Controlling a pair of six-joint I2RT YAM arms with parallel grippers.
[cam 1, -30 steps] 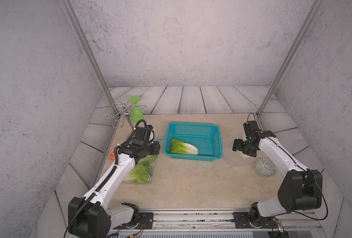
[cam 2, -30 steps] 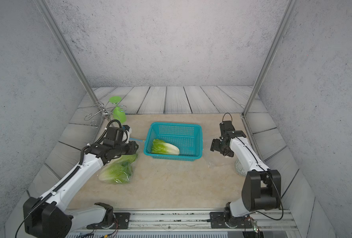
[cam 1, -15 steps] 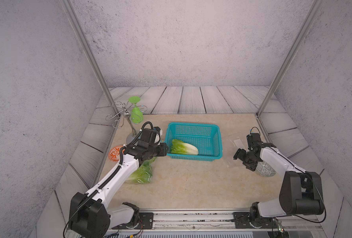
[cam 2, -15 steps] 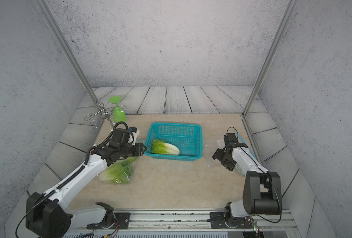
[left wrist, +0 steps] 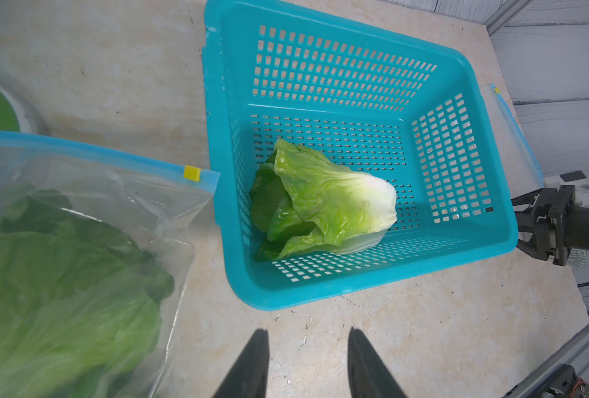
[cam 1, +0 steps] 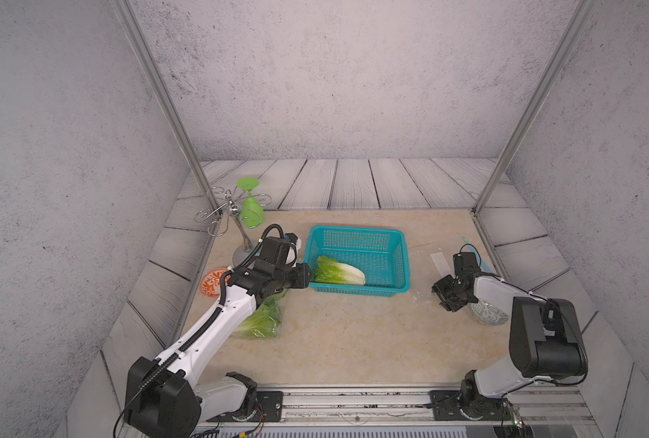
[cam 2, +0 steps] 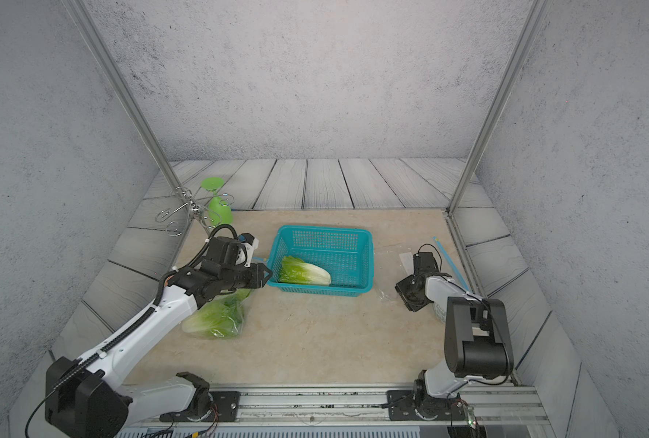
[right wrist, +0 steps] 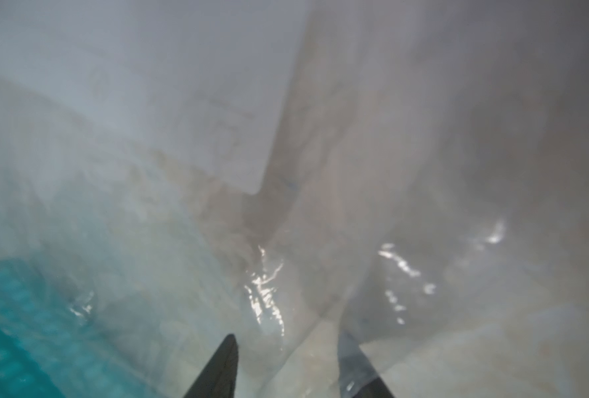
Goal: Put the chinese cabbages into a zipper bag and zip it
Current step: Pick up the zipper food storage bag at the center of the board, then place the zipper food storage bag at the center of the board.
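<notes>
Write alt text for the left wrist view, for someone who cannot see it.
One chinese cabbage lies in a teal mesh basket on a beige tabletop. Beside it, a clear zipper bag holds more cabbage leaves, its yellow slider near the basket. The left gripper is open and empty, pointing toward the basket.

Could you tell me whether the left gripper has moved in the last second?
Yes: the left gripper has advanced toward the teal basket, its tips now beside the left rim.
</notes>
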